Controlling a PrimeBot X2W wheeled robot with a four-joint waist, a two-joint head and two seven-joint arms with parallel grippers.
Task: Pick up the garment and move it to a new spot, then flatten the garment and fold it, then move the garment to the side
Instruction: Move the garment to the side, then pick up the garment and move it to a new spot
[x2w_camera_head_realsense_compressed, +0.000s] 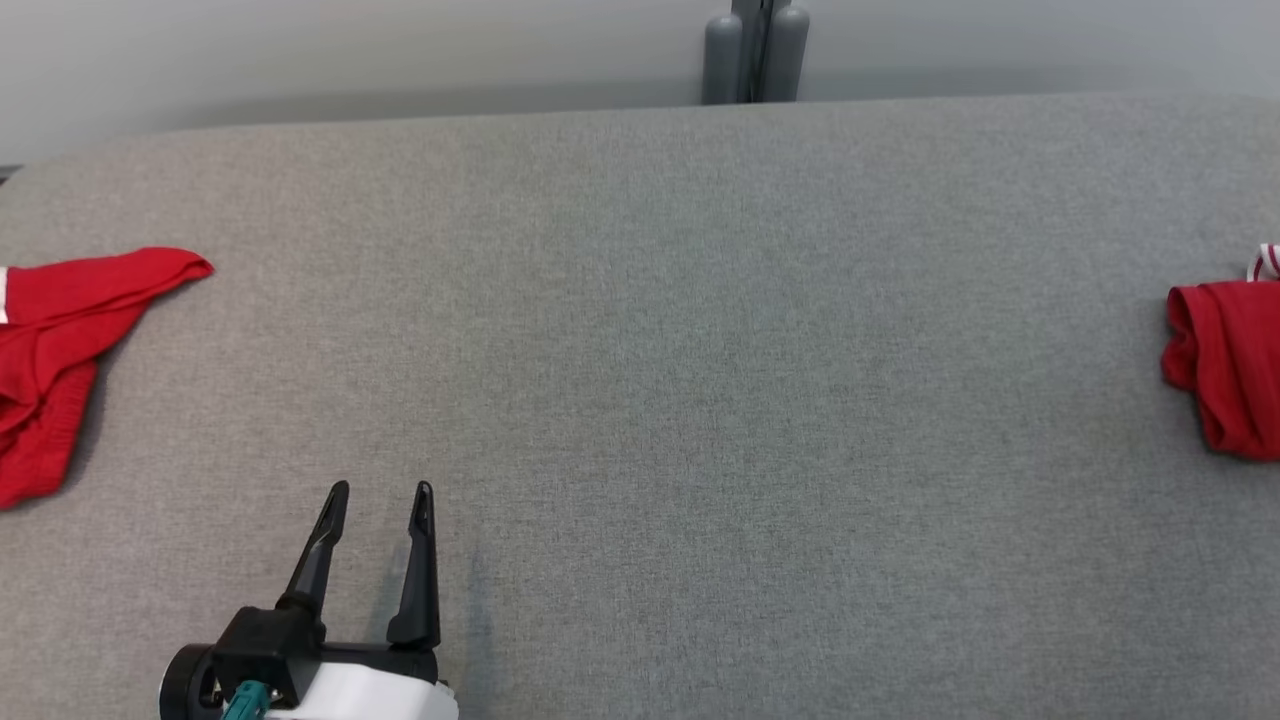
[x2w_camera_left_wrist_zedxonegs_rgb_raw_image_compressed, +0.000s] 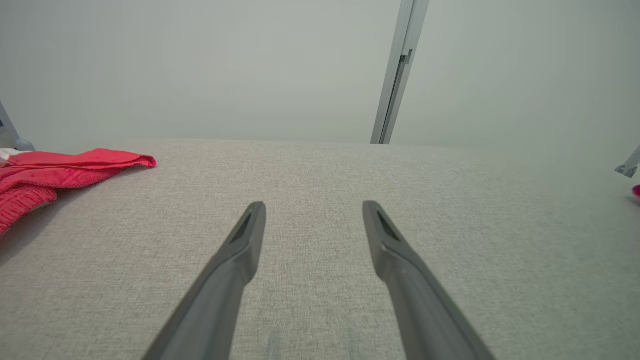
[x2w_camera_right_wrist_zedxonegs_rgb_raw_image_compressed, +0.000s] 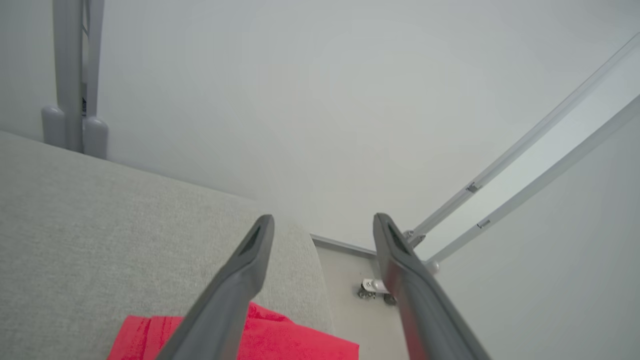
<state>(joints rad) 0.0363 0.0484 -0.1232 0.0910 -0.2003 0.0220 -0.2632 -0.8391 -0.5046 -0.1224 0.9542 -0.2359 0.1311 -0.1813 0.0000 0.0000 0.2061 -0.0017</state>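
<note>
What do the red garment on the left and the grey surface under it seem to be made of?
The red garment on the left: soft matte knit cloth, perhaps cotton; it lies in folds, with a ribbed band. The grey surface: matte woven fabric; a fine speckled weave shows.

The grey padded table (x2w_camera_head_realsense_compressed: 700, 350) is open across its whole middle, from near edge to far edge, leaving wide room to pass. The left red garment (x2w_camera_head_realsense_compressed: 60, 340) is bunched at the left edge and the right red garment (x2w_camera_head_realsense_compressed: 1225, 370) at the right edge, well apart. Past the far edge, two grey posts (x2w_camera_head_realsense_compressed: 755, 50) stand by the wall. The left gripper (x2w_camera_head_realsense_compressed: 382, 490), fingers spread, is at the near left with open cloth ahead. The right gripper (x2w_camera_right_wrist_zedxonegs_rgb_raw_image_compressed: 324, 218), fingers spread, hangs over the table's right end, well above the right red garment.
</note>
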